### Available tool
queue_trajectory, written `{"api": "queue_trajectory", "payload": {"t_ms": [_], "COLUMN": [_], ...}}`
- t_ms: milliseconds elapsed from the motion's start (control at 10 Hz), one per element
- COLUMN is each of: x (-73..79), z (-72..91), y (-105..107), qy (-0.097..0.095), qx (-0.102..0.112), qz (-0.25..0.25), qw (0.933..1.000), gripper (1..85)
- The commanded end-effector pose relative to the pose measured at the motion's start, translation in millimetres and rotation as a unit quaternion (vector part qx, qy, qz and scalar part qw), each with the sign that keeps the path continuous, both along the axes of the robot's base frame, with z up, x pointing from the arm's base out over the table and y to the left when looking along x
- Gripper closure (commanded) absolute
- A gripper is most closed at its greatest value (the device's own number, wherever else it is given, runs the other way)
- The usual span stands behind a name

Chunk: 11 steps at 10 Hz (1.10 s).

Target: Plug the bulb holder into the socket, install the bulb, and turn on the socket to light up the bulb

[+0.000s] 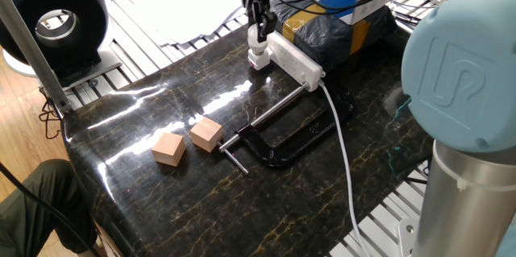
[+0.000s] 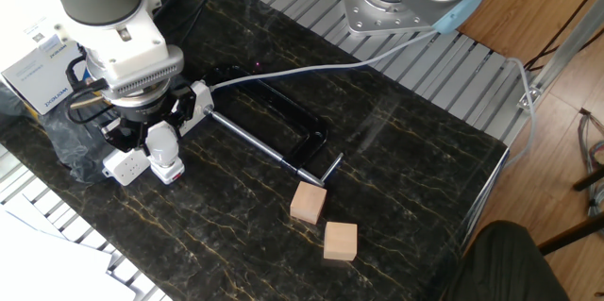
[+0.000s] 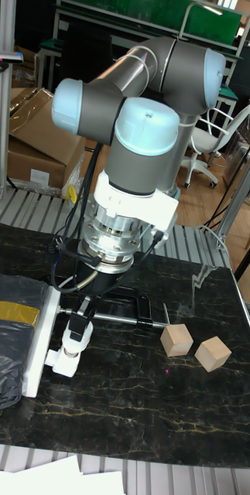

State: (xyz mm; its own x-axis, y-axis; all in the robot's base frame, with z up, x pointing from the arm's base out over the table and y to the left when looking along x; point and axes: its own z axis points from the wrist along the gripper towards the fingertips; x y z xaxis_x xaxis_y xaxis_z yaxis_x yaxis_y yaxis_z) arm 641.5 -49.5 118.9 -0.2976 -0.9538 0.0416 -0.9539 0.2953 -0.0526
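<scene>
The socket (image 1: 297,60) is a long white strip at the far side of the dark marble table, with a thick white cable (image 1: 343,144) leaving its near end. Against its far end stands the bulb holder (image 1: 259,61), a small white cube with a red mark low on it (image 2: 170,171). The white bulb (image 2: 163,153) stands upright on top of the holder. My gripper (image 1: 256,38) points straight down and is shut on the bulb. In the tall fixed view the bulb (image 3: 74,340) and holder (image 3: 63,362) stand just right of the socket (image 3: 38,340). The frames do not show whether the holder is plugged in.
Two tan wooden cubes (image 1: 168,148) (image 1: 206,134) lie near the table's middle. A black C-clamp (image 1: 278,132) lies beside them, its bar reaching toward the socket. A black-wrapped bundle with yellow tape (image 1: 339,27) sits behind the socket.
</scene>
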Motion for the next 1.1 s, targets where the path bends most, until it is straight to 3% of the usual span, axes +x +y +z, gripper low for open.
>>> {"api": "queue_trajectory", "payload": {"t_ms": [0,500,1000], "x": [-2.1,-3.2,-4.0], "z": [1.0,1.2,-3.8], "y": [4.3,16.1,14.8], "qy": [0.003,0.011,0.015], "qx": [0.008,0.018,0.027], "qz": [-0.02,-0.042,-0.061], "qw": [0.9998,0.9989,0.9977], "gripper": [84.7,84.7,84.7]}}
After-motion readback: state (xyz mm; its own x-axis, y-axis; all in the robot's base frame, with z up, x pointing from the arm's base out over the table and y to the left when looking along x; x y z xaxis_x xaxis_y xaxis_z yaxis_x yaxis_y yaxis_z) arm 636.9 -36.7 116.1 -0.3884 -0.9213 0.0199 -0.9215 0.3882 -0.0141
